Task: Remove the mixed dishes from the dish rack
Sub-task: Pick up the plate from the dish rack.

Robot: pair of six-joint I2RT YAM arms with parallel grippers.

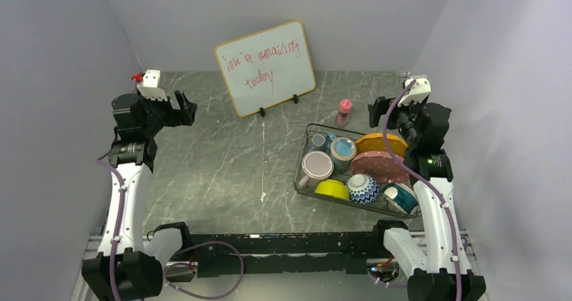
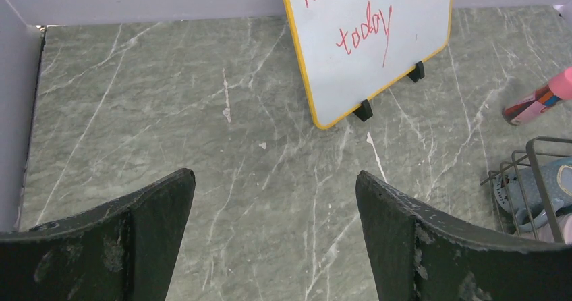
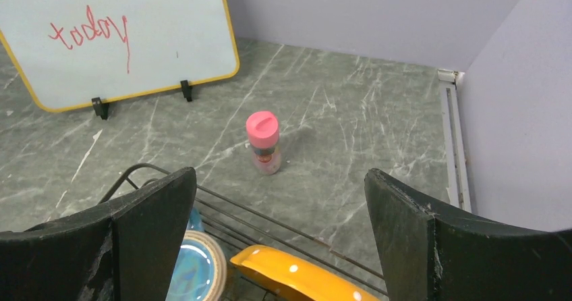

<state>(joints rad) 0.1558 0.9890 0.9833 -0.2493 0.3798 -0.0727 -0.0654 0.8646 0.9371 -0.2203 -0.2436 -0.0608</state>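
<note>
**Loaded rack on the right, both grippers spread wide**

A grey-green marbled table (image 1: pixel 222 159) sits between plain lilac walls (image 1: pixel 270 4). On its right half lies the dark wire dish rack (image 1: pixel 300 166). Its long axis runs roughly left to right, with the right end swung nearer.

An orange plate (image 1: pixel 381 142) and a pink dotted plate (image 1: pixel 379 165) stand on edge at the far right of the rack. Along the near side are a yellow bowl (image 1: pixel 332 189), a blue-white patterned bowl (image 1: pixel 363 188) and a teal-white bowl (image 1: pixel 402 196). A lilac mug (image 1: pixel 317 166) and two smaller cups (image 1: pixel 342 149) fill the left end.

The left gripper (image 2: pixel 276 179) and the right gripper (image 3: pixel 280 176) both hang with fingers apart (nothing between them).
</note>
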